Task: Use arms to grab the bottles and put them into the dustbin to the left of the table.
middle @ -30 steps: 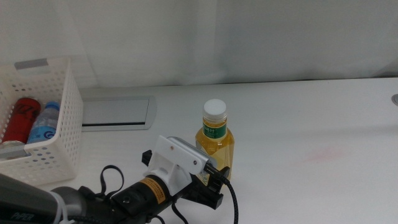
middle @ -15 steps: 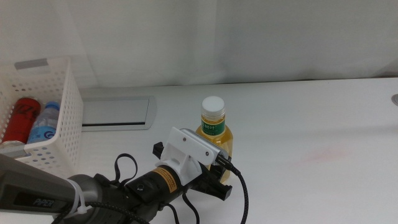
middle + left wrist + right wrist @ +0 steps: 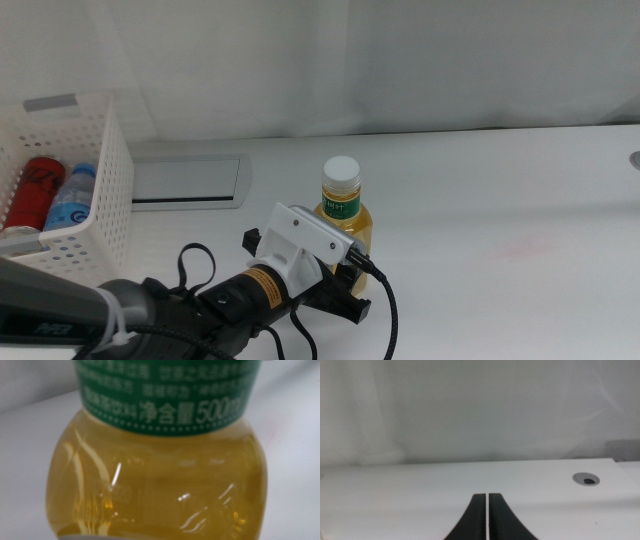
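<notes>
Left tool [image 3: 345,290] is right up against the yellow bottle [image 3: 343,215] mid-worktop, can't tell if it's clamped yet. Right tool [image 3: 486,520] moves down, fingers together. Grab step I'd say; next needs a lift over to the dustbin [image 3: 95,200]

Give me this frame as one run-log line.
left gripper: at yellow-liquid bottle, jaws hidden | right gripper: shut, moving down | dustbin: water bottle, red can inside
</notes>
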You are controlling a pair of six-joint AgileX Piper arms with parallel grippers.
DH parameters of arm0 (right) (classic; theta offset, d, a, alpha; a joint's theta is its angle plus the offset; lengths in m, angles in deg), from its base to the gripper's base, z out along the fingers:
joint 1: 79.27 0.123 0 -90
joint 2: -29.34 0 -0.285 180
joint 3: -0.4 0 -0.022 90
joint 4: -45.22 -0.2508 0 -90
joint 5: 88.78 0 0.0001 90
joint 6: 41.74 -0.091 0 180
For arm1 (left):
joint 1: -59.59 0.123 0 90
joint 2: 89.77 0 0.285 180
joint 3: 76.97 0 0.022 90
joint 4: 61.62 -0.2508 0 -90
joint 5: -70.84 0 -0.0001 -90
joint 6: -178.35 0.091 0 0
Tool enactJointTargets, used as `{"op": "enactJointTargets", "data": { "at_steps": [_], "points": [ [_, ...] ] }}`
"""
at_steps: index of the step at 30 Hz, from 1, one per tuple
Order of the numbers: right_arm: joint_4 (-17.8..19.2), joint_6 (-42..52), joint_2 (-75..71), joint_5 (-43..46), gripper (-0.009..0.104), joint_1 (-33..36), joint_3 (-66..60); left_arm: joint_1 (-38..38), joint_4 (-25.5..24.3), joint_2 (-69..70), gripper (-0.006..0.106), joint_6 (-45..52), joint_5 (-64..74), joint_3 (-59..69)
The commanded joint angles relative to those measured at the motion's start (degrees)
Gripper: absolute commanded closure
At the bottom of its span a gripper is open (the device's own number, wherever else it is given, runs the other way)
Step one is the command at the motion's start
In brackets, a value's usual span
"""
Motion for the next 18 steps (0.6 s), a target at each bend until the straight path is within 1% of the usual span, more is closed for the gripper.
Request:
{"op": "enactJointTargets", "data": {
  "at_steps": [1,2,4,7,8,9,13,18],
  "points": [
    [0.3,0.3,-1.3,1.5,0.097,-0.3,-0.6,0.2,1.1,2.8,0.103,0.7,-2.3,-0.2],
    [0.3,0.3,-1.3,1.6,0.097,-0.3,-0.6,0.2,1.7,4.0,0.103,1.6,-1.6,-0.2],
    [0.3,0.3,-1.3,2.0,0.097,-0.3,-0.6,0.2,5.4,6.9,0.103,4.2,0.0,-0.2],
    [0.3,0.3,-1.3,2.3,0.097,-0.3,-0.6,0.3,10.8,11.7,0.103,10.9,2.9,-0.2],
    [0.3,0.3,-1.3,2.4,0.097,-0.3,-0.6,0.6,11.8,13.2,0.103,12.7,4.0,-0.2],
    [0.3,0.3,-1.3,2.6,0.097,-0.3,-0.6,1.9,13.3,16.9,0.103,15.0,8.6,-1.1],
    [0.3,0.3,-1.3,2.8,0.097,-0.3,-0.6,5.9,13.4,23.5,0.103,16.2,18.1,-4.1],
    [0.3,0.3,-1.3,2.8,0.097,-0.3,-0.6,13.3,13.1,31.4,0.103,18.2,31.2,-9.7]
  ]
}}
